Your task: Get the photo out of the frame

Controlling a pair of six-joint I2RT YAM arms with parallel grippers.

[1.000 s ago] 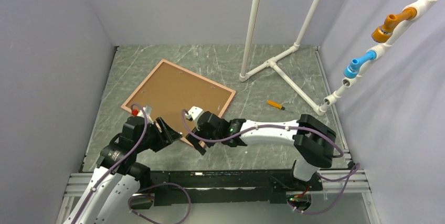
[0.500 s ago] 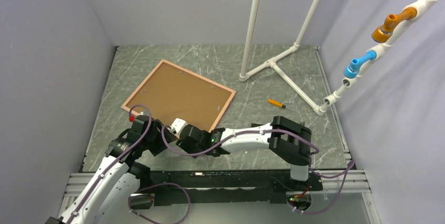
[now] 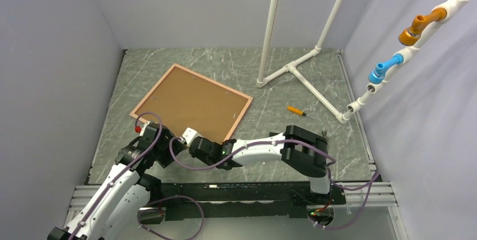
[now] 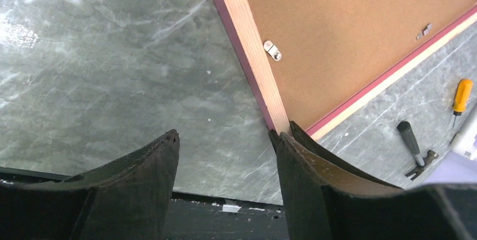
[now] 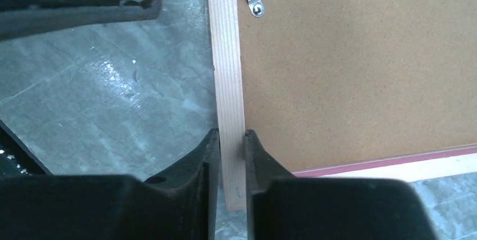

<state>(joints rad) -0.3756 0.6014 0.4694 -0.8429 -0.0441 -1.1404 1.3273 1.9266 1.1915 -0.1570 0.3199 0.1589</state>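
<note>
Versus second ago, right end effector [image 5: 230, 139] is shifted left; frame [image 3: 239, 118] border is now pinched at near corner. Spread left end effector [image 4: 225, 139] is held beside same corner. Face-down frame is laid left of centre on tabletop [image 3: 264, 116]; photo is hidden under backing [image 3: 191, 102]. Corner lift is judged next.

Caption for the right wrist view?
Right hand pinching the wooden rail of the face-down frame near its corner, backing board up.

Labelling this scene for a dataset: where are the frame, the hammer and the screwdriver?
frame [image 5: 226, 54], right wrist view, on its bare wood rail.
hammer [image 4: 410, 142], left wrist view, on its dark grip.
screwdriver [image 3: 293, 111], top external view, on its orange handle.
</note>
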